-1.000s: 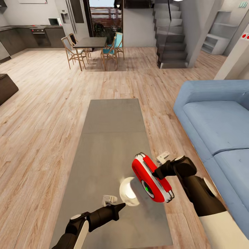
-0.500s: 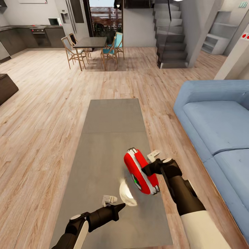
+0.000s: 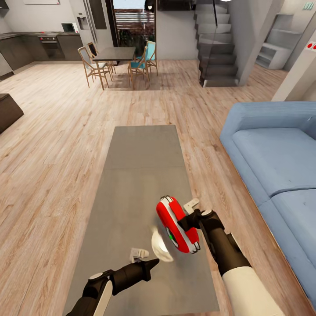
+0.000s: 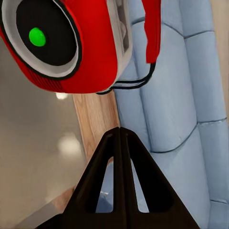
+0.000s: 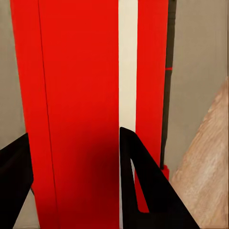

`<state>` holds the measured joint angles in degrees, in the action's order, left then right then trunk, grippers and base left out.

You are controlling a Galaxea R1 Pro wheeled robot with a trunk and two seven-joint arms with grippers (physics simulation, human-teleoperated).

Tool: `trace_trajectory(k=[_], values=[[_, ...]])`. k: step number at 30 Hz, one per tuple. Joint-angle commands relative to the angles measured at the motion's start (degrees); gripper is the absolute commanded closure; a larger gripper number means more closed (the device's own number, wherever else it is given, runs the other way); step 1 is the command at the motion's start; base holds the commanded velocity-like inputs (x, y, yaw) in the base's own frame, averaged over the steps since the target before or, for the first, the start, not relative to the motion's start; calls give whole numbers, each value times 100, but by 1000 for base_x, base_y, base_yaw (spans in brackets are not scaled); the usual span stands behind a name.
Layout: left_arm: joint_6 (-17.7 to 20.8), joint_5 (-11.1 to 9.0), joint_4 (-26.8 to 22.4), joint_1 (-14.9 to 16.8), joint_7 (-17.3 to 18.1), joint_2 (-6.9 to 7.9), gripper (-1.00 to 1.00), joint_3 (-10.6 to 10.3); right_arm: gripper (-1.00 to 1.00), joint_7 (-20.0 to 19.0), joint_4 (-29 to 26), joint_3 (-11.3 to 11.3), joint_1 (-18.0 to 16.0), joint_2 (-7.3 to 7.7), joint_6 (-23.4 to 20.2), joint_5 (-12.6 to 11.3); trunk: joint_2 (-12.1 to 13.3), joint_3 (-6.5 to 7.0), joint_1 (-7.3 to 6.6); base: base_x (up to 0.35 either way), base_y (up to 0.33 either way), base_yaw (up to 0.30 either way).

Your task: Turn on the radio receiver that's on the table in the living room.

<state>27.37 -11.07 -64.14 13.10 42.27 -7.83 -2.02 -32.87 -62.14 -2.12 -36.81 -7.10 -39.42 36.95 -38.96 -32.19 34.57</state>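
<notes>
Small rounded red radio receiver with white sides [image 3: 177,224]: tilted, held above the near right part of the long glossy grey-taupe coffee table [image 3: 140,175]; dark round dial with a green dot faces near-left [image 4: 37,36].
Right gripper [image 3: 188,216]: fingers [image 5: 143,191] clamped on either side of the red body.
Left gripper [image 3: 151,262]: black fingertips pressed together, grasping nothing, pointing toward the radio from the near left.
Long blue sectional sofa [image 3: 276,153]: right of table.
Light wood plank floor [image 3: 48,145]: surrounds table.
</notes>
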Motion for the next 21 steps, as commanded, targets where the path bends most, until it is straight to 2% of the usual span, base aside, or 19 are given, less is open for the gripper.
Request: trace_trajectory(k=[1,6,13,21], values=[[-2,0,11,0,0,-2,100,0,100,44,53,0,-2,1,11,-40,0,0,0,0,0,0],[-4,0,38,0,0,-4,100,0,100,118,202,1,-2,10,34,-45,0,0,0,0,0,0],[-4,0,45,0,0,-7,100,0,100,240,548,154,-2,21,350,-45,0,0,0,0,0,0],[-4,4,71,2,0,-6,100,0,100,286,808,204,-2,24,603,-48,0,0,0,0,0,0]])
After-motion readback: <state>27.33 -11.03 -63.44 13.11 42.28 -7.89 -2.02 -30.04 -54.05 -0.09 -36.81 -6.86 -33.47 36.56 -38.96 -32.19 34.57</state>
